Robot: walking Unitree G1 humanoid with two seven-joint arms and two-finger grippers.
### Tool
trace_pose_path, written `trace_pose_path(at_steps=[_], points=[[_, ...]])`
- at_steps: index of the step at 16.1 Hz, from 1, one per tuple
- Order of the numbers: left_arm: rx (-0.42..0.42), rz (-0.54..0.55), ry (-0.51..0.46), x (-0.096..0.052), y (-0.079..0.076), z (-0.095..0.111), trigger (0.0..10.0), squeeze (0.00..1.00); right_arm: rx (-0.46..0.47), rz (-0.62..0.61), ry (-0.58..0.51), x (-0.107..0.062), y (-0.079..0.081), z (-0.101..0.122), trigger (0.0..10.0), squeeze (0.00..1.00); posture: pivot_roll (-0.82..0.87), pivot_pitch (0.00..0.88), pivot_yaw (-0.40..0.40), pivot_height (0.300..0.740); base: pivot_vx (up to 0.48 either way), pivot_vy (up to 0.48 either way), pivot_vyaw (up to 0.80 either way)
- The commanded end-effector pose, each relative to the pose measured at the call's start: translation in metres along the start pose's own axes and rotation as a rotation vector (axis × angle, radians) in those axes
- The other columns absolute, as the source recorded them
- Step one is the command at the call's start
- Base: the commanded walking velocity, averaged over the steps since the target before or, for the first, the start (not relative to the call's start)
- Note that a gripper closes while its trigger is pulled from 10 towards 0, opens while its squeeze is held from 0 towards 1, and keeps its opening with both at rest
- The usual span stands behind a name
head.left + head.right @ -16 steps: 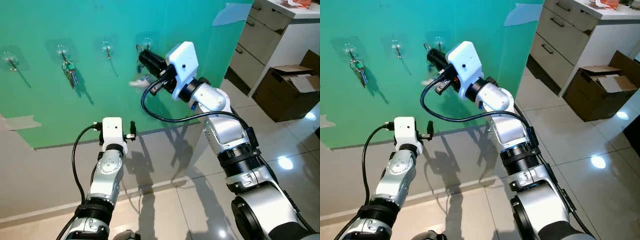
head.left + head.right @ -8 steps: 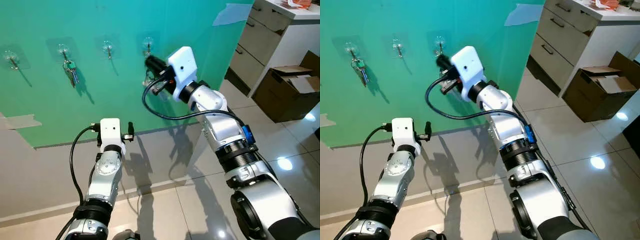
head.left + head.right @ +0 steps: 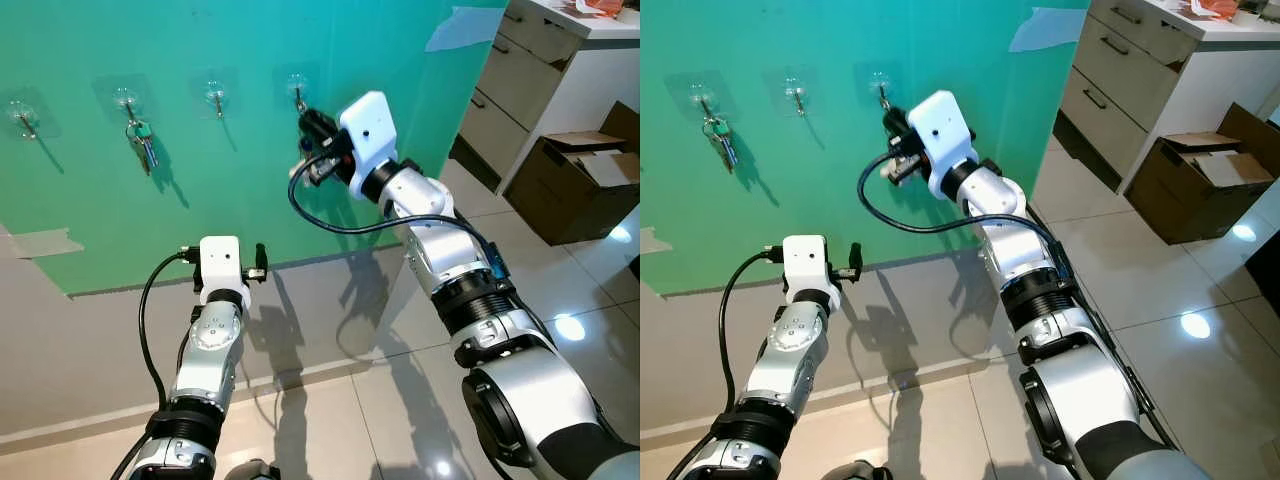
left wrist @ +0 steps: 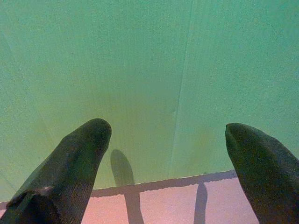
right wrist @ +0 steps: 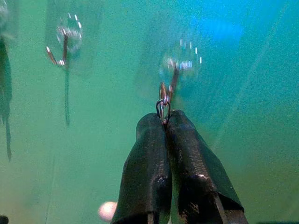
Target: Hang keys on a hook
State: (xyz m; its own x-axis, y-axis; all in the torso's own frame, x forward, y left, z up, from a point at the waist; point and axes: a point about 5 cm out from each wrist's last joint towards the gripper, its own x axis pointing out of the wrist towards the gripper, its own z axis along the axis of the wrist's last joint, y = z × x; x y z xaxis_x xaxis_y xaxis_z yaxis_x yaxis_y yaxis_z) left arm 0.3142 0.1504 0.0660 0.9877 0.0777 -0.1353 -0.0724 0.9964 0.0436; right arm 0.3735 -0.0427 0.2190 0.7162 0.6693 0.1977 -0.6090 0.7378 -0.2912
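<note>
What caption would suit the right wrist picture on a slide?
Right gripper, fingers pinched on a key ring, holds it at a hook on the green wall.

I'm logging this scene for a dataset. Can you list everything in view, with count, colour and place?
Hooks: four, clear with metal prongs, in a row on the green wall.
Hung keys: one bunch, metal with a green tag, on the second hook from the left.
Key ring: one, metal, at the rightmost hook, pinched in the right gripper.
Cabinet: one, beige drawers, right.
Cardboard box: one, brown, open, on the floor beside the cabinet.
Right gripper: shut, raised to the rightmost hook.
Left gripper: open, low, facing the wall.
</note>
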Motion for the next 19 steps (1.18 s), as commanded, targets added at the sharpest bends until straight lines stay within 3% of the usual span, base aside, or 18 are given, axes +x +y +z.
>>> trace_pose_path(at_steps=[1,7,11,13,17,19], points=[[0.001,0.009,0.004,-0.001,0.001,0.000,10.0,0.00,-0.016,-0.020,-0.016,0.003,-0.007,0.007,10.0,0.00,-0.02,0.000,-0.017,0.740,0.000,0.000,0.00],[0.000,0.017,0.008,-0.002,0.003,0.000,10.0,0.00,0.050,-0.039,0.065,-0.001,-0.007,-0.017,10.0,0.00,-0.01,0.000,-0.018,0.740,0.000,0.000,0.00],[0.001,0.015,0.010,-0.002,0.003,-0.001,10.0,0.00,0.033,0.003,0.030,0.001,-0.002,-0.011,10.0,0.00,-0.02,0.000,-0.015,0.740,0.000,0.000,0.00],[0.001,0.015,0.011,-0.002,0.003,-0.001,10.0,0.00,0.007,0.017,0.032,-0.003,-0.002,-0.011,10.0,0.00,-0.02,0.000,-0.017,0.740,0.000,0.000,0.00],[-0.005,0.013,0.017,-0.003,0.000,-0.002,10.0,0.00,-0.169,0.017,0.083,-0.027,-0.026,-0.013,10.0,0.00,-0.05,0.000,-0.020,0.740,0.000,0.000,0.00],[-0.008,0.011,0.019,-0.003,-0.001,-0.003,10.0,0.00,-0.197,0.011,0.105,-0.033,-0.033,-0.014,10.0,0.00,-0.05,0.000,-0.021,0.740,0.000,0.000,0.00]])
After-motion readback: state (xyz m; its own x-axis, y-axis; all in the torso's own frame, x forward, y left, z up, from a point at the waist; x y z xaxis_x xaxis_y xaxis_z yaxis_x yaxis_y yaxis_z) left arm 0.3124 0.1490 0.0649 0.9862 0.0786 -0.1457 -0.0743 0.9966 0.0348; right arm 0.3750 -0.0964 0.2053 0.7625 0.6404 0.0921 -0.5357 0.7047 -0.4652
